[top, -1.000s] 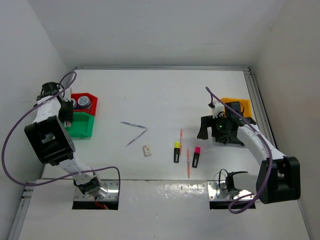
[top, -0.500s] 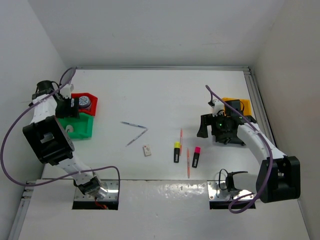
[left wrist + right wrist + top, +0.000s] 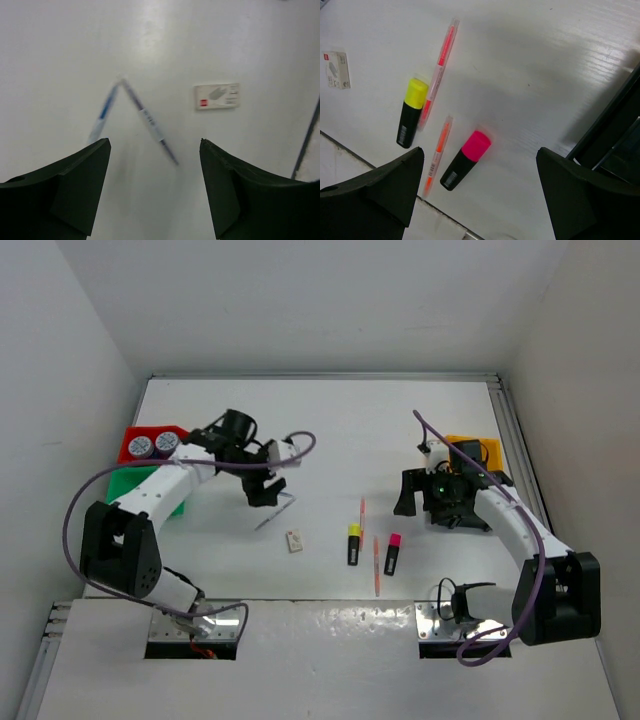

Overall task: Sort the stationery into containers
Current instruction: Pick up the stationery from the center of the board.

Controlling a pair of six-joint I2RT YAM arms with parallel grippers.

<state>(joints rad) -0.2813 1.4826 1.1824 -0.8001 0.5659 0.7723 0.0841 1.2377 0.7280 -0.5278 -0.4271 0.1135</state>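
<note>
Grey pens lie on the table under the spread, empty left pincer. Equally spread, the right pincer overhangs two highlighters.

Left tool spread wide, right tool too

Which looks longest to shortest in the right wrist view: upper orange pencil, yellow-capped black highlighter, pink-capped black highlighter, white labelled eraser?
1. Upper orange pencil.
2. Yellow-capped black highlighter and pink-capped black highlighter, too alike to rank.
3. White labelled eraser, shortest.
</note>
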